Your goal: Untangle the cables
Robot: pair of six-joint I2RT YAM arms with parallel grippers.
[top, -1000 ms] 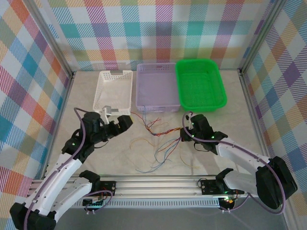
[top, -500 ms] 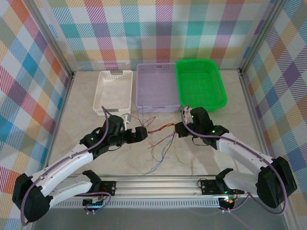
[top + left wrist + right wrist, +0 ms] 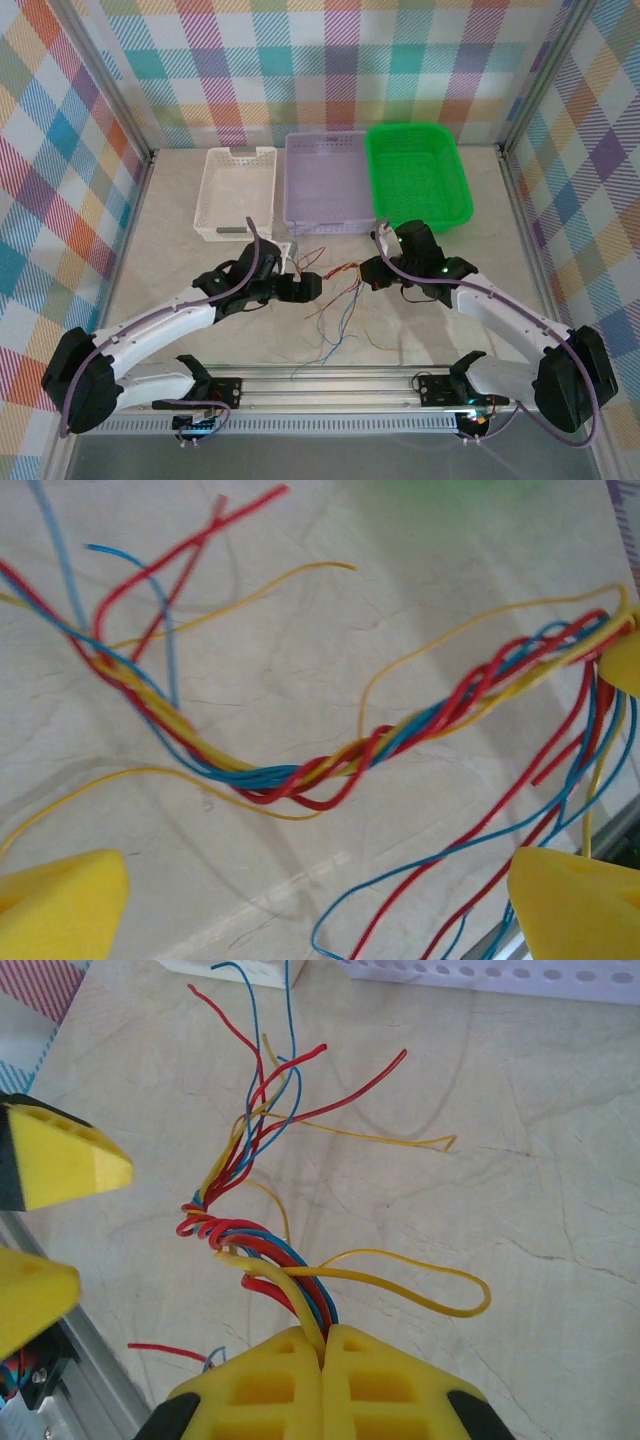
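Right gripper (image 3: 322, 1348) is clamped on the twisted cables (image 3: 262, 1245); left gripper (image 3: 320, 908) hovers over them, jaws wide apart

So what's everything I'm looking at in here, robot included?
thin flexible cables: one tangled bunch, strands too twisted to count; red, blue and yellow; on the table between the two grippers
white perforated plastic basket: one; white; far side, left of the row
lavender plastic basket: one; pale purple; middle of the row
green plastic basket: one; bright green; right of the row
marble-look table: one; beige; under everything
checked walls: multicoloured; around the table
metal rail: one; silver; near edge
left gripper: one; yellow fingers; open, at the bunch's left side
right gripper: one; yellow fingers; shut on the bunch's right end
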